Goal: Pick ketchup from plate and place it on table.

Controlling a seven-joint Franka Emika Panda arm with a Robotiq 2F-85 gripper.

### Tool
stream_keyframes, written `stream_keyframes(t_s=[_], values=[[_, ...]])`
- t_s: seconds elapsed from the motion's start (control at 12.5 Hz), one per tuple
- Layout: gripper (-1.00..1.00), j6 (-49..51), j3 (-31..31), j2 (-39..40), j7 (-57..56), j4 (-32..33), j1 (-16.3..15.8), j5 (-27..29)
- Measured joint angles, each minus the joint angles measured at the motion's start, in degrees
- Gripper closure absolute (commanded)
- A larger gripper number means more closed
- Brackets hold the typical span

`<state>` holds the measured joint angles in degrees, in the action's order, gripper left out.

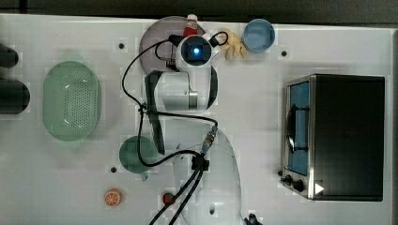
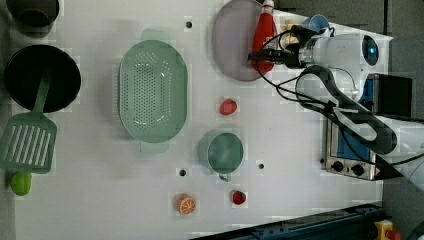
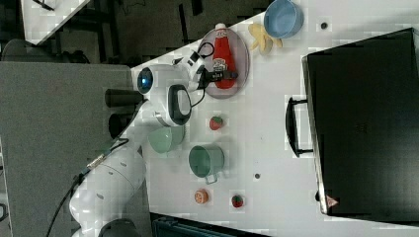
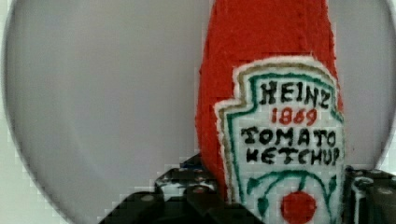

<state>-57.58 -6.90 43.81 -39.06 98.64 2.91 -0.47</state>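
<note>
Ketchup bottle (image 3: 225, 59) lying flat on mauve plate (image 3: 243, 47), white cap toward plate rim; lower body flanked by pincer (image 3: 223, 75), fingers either side, contact hard to confirm; bottle mostly hidden beneath wrist in top view; plate cropped in wrist view; table (image 3: 276, 148) beneath.

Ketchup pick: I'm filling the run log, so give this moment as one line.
phase: grasp | hand: straddling ketchup | ketchup: lying on plate | table: not yet placed

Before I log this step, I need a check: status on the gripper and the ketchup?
Gripper down astride the ketchup, fingers either side. Ketchup lying on the plate, not lifted. Banana toy beside the plate, clear.
</note>
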Motion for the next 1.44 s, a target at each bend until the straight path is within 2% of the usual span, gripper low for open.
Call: stream_keyframes(t_s=[0.32, 0.88, 1.04, 1.2, 1.44], values=[[-0.27, 2.29, 0.05, -4.78, 0.76, 1.18, 0.10, -0.25], [-0.27, 22.35, 0.62, -23.67, 6.41, 0.73, 0.42, -0.03], [-0.27, 25.04, 0.48, -28.80, 8.95, 1.06, 0.98, 0.37], [-0.26, 28.12, 1.17, -33.87, 11.08, 3.25, 1.20, 0.24], [-0.27, 27.61, 2.85, -41.25, 12.49, 12.31, 1.88, -0.03]])
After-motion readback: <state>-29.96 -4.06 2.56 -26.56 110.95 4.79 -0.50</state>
